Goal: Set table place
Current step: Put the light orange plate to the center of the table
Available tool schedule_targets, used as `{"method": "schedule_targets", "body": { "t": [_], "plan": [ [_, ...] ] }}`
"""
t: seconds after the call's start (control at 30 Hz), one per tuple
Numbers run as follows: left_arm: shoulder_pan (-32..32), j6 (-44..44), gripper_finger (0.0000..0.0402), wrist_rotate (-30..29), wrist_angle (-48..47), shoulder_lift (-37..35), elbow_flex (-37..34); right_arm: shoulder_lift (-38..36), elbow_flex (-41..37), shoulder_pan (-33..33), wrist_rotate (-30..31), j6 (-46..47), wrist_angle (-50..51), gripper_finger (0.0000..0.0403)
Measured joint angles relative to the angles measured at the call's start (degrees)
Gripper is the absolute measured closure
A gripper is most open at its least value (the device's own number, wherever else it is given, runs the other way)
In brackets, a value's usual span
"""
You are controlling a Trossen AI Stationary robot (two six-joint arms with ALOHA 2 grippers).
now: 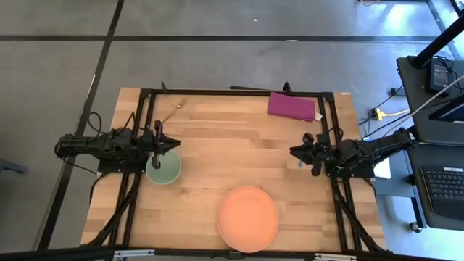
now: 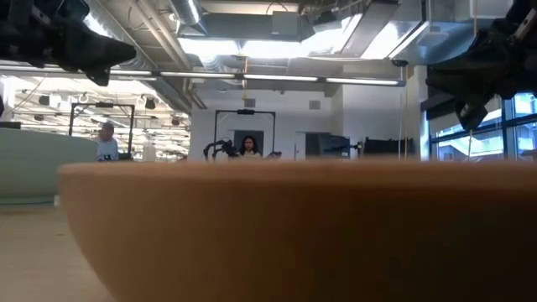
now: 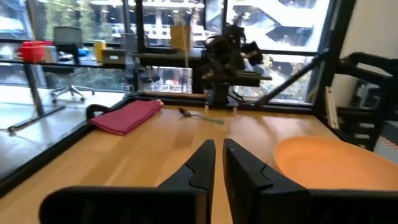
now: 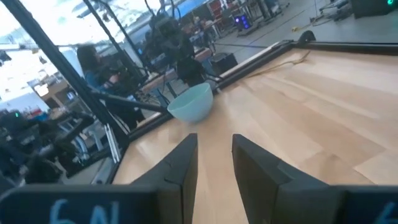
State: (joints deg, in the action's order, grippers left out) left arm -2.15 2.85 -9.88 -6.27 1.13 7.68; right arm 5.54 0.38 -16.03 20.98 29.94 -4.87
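The orange plate [image 1: 248, 217] lies flat near the table's front edge and fills the low view [image 2: 294, 226]. The pale green bowl [image 1: 163, 168] stands upright at the left. My left gripper [image 1: 174, 145] hangs level above the bowl's far rim; its fingers [image 3: 219, 158] are empty, with only a narrow slit between them. My right gripper [image 1: 293, 151] hangs open and empty at the right [image 4: 214, 155]. The spoon [image 3: 198, 115] lies on the wood beside it. The gold fork [image 1: 176, 111] lies at the far left.
A magenta cloth [image 1: 292, 106] lies at the far right corner [image 3: 127, 115]. The black rail frame [image 1: 239, 92] runs around the tabletop. Bare wood stretches between the two grippers. People show in the room beyond the table [image 2: 249, 145].
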Motion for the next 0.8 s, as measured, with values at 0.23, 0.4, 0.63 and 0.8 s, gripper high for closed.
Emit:
{"method": "schedule_targets", "body": {
  "t": [0.23, 0.4, 0.63, 0.8],
  "plan": [
    [0.0, 0.0, 0.0385, -9.1, 0.77, 0.0, 0.93, 3.25, -0.01, -0.95, 0.0, -3.6, -6.69, 0.0302],
    [1.08, -0.32, 0.039, -9.14, 1.02, 0.0, 5.45, 4.46, 0.0, -1.93, 0.18, -5.25, -8.67, 0.0302],
    [2.66, -1.76, 0.0395, -9.03, -7.73, 0.63, 16.23, 6.15, 0.0, -1.97, 1.02, -5.04, -8.68, 0.0302],
    [2.69, -1.5, 0.0398, -9.09, -13.16, 3.68, 20.24, 6.45, 1.2, -1.95, 1.01, -4.88, -8.57, 0.0302]
  ]
}}
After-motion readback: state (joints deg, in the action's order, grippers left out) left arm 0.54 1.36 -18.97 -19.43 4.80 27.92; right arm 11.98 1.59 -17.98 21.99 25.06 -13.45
